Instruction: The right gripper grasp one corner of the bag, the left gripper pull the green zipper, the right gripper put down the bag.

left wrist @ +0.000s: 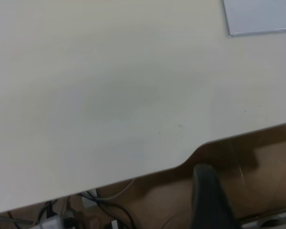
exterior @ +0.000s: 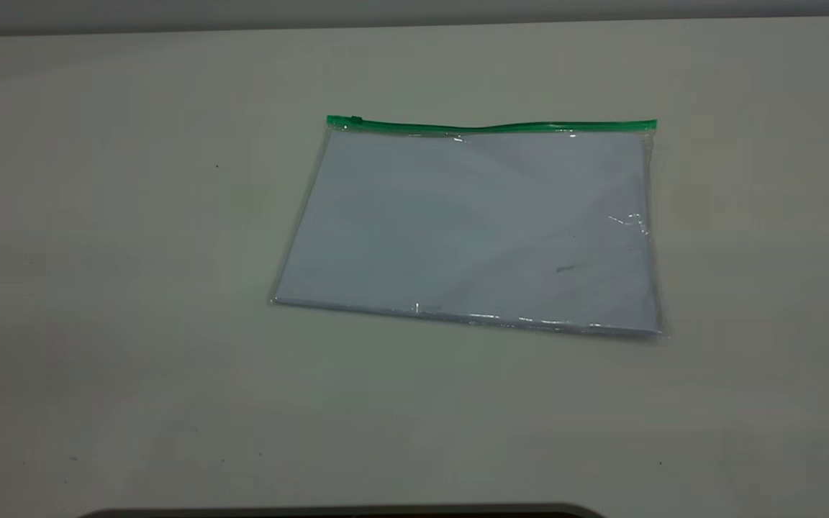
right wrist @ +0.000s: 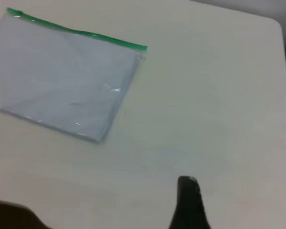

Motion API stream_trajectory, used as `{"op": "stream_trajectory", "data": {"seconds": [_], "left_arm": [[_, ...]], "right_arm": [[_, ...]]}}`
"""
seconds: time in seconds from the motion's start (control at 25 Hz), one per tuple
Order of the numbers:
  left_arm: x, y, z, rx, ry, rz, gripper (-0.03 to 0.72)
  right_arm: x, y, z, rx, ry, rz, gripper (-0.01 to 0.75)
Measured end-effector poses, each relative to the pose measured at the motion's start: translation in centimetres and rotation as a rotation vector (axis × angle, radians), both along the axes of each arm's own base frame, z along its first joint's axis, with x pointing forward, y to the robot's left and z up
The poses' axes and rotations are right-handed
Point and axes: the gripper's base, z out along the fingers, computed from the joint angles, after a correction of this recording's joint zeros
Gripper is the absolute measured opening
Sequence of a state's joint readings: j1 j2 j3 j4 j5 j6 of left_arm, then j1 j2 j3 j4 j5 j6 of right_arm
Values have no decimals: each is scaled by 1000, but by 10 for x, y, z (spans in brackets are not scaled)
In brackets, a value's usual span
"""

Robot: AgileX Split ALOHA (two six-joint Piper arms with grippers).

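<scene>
A thin, slick, floppy bag (exterior: 472,226) lies flat on the tabletop (exterior: 98,288); its green-tipped corner (exterior: 648,126) looks the best hold. Jaw states: cannot tell.

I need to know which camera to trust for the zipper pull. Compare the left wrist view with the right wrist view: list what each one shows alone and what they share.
Only the left wrist view shows cables and brown flooring below the table's near edge, plus a dark finger of the left gripper.

Only the right wrist view shows the green zipper, the green-tipped corner of the bag, and a black finger of the right gripper, well clear of the bag.

Both show the pale table and the bag, though the left wrist view catches only one plain clear corner.
</scene>
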State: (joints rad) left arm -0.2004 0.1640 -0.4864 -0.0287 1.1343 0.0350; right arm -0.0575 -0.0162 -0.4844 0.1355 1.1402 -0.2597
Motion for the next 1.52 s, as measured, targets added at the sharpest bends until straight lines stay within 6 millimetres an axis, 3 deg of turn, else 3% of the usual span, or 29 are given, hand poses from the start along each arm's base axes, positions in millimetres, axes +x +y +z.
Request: {"op": "stream_trajectory", "data": {"seconds": [0.8,0.96,1.16,1.52], "left_arm": [[0,0,0,0,0,0,487],[0,1,0,-1,-3,65,487],[-8,2,0,-7,-60,164,487],[-24,2,-1,-20,-180,177,486]], "right_arm": [[0,-3,0,15,4,-44,591],[0,-3,0,14,4,-45,591],[0,-3,0,14,4,-45,591],[0,-3,0,14,4,-45,591]]}}
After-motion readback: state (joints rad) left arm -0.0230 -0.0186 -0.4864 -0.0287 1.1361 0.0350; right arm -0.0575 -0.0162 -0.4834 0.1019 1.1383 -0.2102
